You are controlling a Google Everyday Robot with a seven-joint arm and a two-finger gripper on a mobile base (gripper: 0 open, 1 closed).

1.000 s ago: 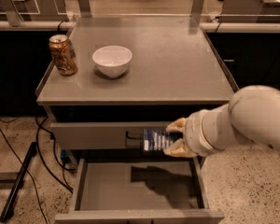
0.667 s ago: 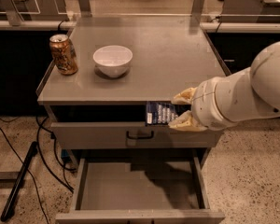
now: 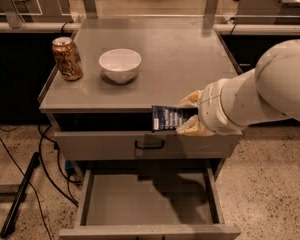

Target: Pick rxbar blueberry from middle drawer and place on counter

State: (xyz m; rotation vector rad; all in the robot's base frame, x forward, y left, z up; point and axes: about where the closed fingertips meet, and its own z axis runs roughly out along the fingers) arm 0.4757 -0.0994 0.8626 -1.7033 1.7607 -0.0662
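The claw (image 3: 189, 115) grips the snack bar (image 3: 167, 118) at the counter's (image 3: 180, 59) front edge, above the open drawer (image 3: 140, 204); carrying step, I'd say; next, forward over the top, then release

My arm (image 3: 270, 89) reaches in from 3 o'clock, a thick white forearm that fills the right edge of the view and narrows to a rounded wrist (image 3: 222, 109) aimed toward 9 o'clock. My gripper (image 3: 189, 115) sits at the end of that wrist, a little to the 3 o'clock side of the view's middle. Its two pale fingers (image 3: 192, 99) stand one above the other, at 12 and 6 o'clock, pressed against a snack bar (image 3: 166, 118) clamped between them. The bar sticks out of my grip toward 9 o'clock, roughly level. Forearm, wrist and gripper lie nearly in one line, dipping slightly toward 8 o'clock.
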